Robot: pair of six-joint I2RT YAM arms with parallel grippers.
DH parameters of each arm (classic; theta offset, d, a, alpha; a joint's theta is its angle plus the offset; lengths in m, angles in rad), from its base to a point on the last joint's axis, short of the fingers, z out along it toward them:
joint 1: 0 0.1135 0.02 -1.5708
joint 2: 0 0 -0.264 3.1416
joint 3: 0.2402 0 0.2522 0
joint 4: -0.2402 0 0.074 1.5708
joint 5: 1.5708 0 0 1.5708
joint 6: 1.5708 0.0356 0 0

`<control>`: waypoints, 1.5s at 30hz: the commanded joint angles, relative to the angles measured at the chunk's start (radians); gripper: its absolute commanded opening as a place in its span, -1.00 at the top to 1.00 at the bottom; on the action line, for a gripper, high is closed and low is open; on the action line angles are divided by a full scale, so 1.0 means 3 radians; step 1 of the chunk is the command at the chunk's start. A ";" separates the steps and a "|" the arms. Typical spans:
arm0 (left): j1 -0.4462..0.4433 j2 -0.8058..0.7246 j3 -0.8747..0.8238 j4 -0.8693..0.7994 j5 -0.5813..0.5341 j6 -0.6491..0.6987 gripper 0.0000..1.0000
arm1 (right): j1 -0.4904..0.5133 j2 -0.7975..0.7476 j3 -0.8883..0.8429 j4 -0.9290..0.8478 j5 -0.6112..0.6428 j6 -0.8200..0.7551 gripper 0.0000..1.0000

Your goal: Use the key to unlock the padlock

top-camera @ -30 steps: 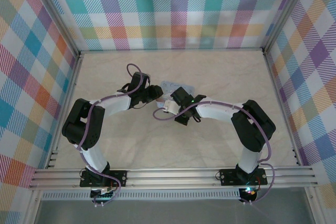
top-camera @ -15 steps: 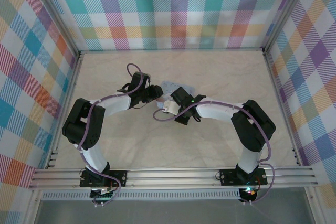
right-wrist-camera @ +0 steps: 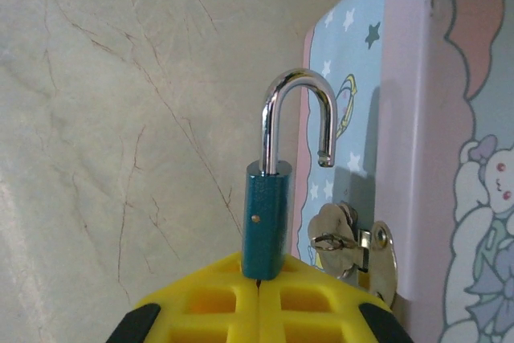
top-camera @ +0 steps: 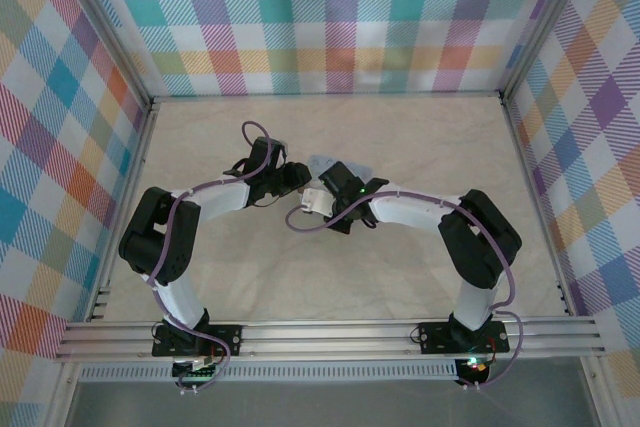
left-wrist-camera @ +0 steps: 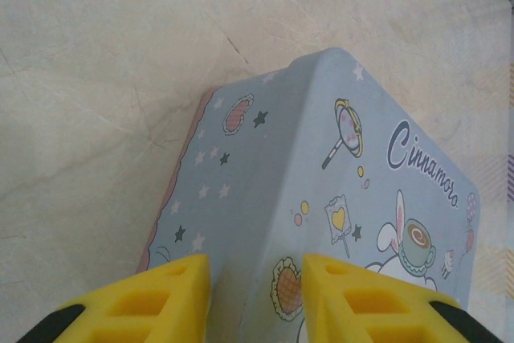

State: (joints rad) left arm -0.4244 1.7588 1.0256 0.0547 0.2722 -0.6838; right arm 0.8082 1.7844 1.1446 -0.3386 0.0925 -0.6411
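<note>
**Shackle's popped, lock standing straight up in the right gripper**

The right gripper is pinched tight on the bottom end of the teal padlock, with its fingers meeting around the thin body. On the right wrist cam the lock's long axis runs 6 to 12 o'clock, body at 6 and shackle at 12.

One leg of the shackle sits in the body. The other hangs free on the 3 o'clock side with a clear gap under it, so it reads as open and hooked through nothing.

The pale blue tin is right next door at 3 o'clock. Some silver hardware sits at the tin's edge, roughly 4 o'clock from the lock body. Hasp or key ring, can't tell.

The left gripper is partly closed astride the tin's corner ridge, one finger each side, and it looks clamped on. From above, both grippers meet mid-table, the left one coming in from 9 and the right from 3.

Best guess is the unlocking is basically done. The free leg faces the tin, so drawing the lock off toward 9 o'clock should keep it off that hardware. The right arm has the lock, so it's that arm's move.
</note>
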 commanded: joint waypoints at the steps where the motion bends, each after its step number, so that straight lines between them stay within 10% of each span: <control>1: 0.0044 0.0057 0.0043 -0.0071 0.0003 -0.0004 0.30 | 0.0041 -0.0010 0.0082 0.0032 -0.0100 -0.0024 0.96; 22: 0.0325 -0.0715 -0.0394 -0.0067 -0.0183 -0.0052 -0.14 | 0.0149 -0.0760 -0.0380 0.0181 -0.0032 0.0506 0.95; 45: 0.0259 -0.1772 -0.1073 -0.0377 0.0670 0.0092 -0.24 | -0.0278 -0.1767 -0.0710 -0.0221 0.0514 0.1576 0.95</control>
State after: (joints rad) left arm -0.3397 1.2652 0.7292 -0.0257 0.4488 -0.6792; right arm 0.7631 1.2804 0.9283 -0.3534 0.2020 -0.2626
